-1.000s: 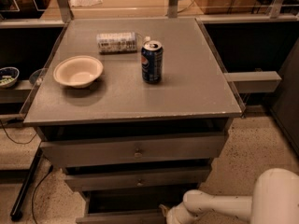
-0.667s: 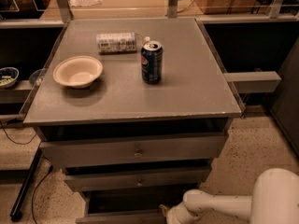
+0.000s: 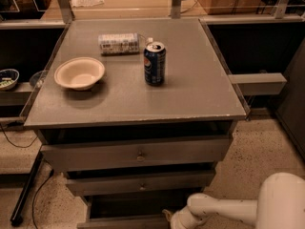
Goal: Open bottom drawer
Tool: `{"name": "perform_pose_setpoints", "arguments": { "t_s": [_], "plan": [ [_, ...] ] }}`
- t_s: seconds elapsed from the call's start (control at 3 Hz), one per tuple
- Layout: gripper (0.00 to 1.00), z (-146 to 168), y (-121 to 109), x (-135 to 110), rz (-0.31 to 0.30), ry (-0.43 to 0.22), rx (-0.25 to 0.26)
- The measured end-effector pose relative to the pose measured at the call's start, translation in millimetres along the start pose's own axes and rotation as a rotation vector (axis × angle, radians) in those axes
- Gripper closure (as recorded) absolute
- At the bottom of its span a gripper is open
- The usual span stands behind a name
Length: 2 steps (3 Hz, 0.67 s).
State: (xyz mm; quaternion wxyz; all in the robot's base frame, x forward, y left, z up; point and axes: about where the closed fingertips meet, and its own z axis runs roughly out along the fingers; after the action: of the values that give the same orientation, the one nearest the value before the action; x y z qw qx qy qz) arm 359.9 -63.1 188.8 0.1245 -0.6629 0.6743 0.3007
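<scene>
- The bottom drawer (image 3: 119, 222) is seen at the cabinet's foot, its front set forward of the middle drawer (image 3: 140, 182), so it is judged partly open.
- The gripper (image 3: 171, 218) is held low at that front, presumably for pulling; its grip cannot be told.
- The soda can (image 3: 155, 63) and bowl (image 3: 79, 73) are left on top.

One camera looks steeply down at the counter (image 3: 195, 92) from its front, fairly near; the gripper (image 3: 174, 220) sits at the frame's bottom edge.
</scene>
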Motion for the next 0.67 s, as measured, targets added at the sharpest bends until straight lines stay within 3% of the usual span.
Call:
{"name": "perform_pose_setpoints", "arguments": {
  "t_s": [0.67],
  "plan": [
    [0.00, 3.1, -2.8, 1.9, 0.001, 0.001, -0.024]
  ]
}}
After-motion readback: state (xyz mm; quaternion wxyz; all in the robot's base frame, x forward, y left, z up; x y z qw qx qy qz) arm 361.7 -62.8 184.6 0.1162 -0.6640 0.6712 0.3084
